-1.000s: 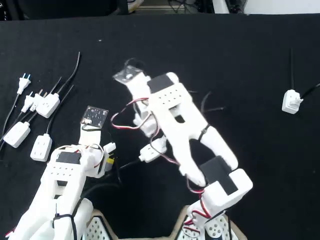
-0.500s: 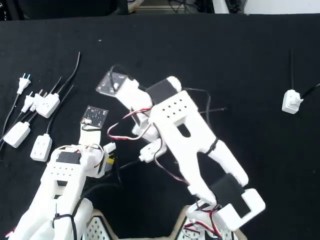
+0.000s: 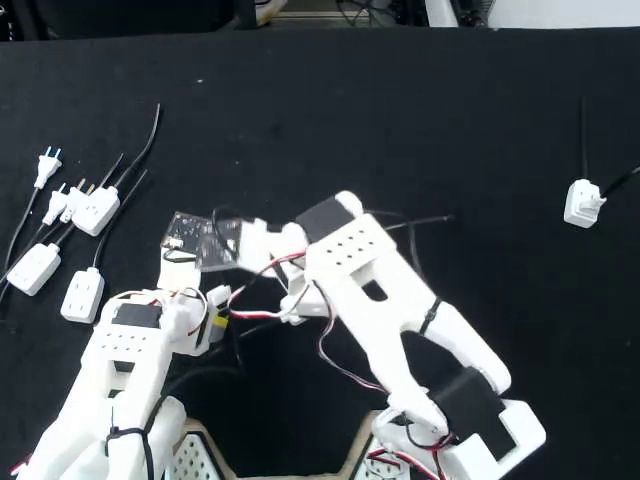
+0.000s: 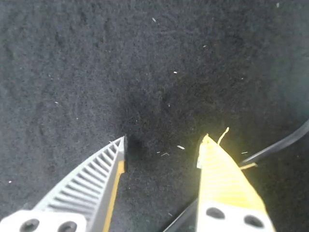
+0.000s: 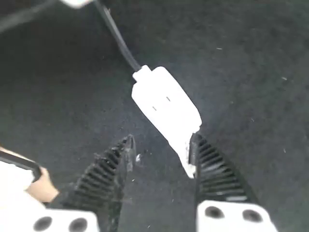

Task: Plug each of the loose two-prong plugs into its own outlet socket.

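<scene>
Lying on the black cloth table, a white plastic two-slot outlet socket (black cord attached) has its end between the spread fingers of the right gripper; the left gripper gapes empty above the cloth.

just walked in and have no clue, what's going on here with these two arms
The job is plugging loose plugs into sockets on a black table. The robot's right end effector is open, with a white outlet socket partly in its gap, not gripped. The left end effector is open over bare cloth. More sockets and a loose two-prong plug lie to the left.
</scene>
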Robot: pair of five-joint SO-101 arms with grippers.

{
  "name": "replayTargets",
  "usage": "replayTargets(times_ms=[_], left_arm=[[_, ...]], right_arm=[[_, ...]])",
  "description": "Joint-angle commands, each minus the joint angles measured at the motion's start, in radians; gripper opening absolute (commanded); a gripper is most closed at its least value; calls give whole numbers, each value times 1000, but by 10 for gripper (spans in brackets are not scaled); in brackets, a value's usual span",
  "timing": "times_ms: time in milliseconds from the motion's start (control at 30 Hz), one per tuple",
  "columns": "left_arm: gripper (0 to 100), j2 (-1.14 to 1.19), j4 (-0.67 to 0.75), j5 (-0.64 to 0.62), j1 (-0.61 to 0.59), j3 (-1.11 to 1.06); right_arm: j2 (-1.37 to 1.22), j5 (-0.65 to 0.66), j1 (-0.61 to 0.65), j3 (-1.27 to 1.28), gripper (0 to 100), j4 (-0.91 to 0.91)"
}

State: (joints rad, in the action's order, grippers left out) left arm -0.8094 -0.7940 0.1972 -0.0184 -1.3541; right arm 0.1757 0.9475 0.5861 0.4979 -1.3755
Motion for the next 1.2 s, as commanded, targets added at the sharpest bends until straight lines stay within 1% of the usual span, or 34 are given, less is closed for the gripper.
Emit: replayTargets(times_ms=[0, 100, 167, 433, 567, 700, 833, 867, 933, 1033, 1067, 1100, 1133, 1167], left_arm=[[245, -11, 9, -15, -61, 12], [245, -11, 9, -15, -62, 10], [245, -11, 9, -15, -62, 10], [245, -11, 9, -15, -62, 8], [245, -11, 9, -15, -62, 7], [245, -11, 9, -15, -62, 7], [245, -11, 9, -15, -61, 7], [245, -11, 9, -15, -61, 7], [245, -11, 9, -15, -51, 7], [245, -11, 9, -12, -35, 5], [245, -11, 9, -12, -36, 5], [245, -11, 9, -12, -36, 5], [245, -11, 9, -12, -36, 5], [245, -11, 9, -12, -36, 5]], right_arm=[[44, 32, -3, 50, 247, 89], [44, 32, -3, 97, 302, 160], [44, 35, -5, 125, 307, 201], [42, 213, -6, 232, 307, 275], [42, 290, -37, 306, 307, 381], [42, 304, -84, 355, 307, 489], [42, 304, -103, 372, 306, 508], [42, 304, -109, 374, 293, 509], [42, 302, -121, 374, 215, 511], [42, 302, -138, 369, 20, 512], [42, 301, -146, 369, 8, 512], [47, 301, -155, 371, 37, 511], [50, 301, -163, 372, 41, 511], [51, 298, -170, 367, 28, 511]])
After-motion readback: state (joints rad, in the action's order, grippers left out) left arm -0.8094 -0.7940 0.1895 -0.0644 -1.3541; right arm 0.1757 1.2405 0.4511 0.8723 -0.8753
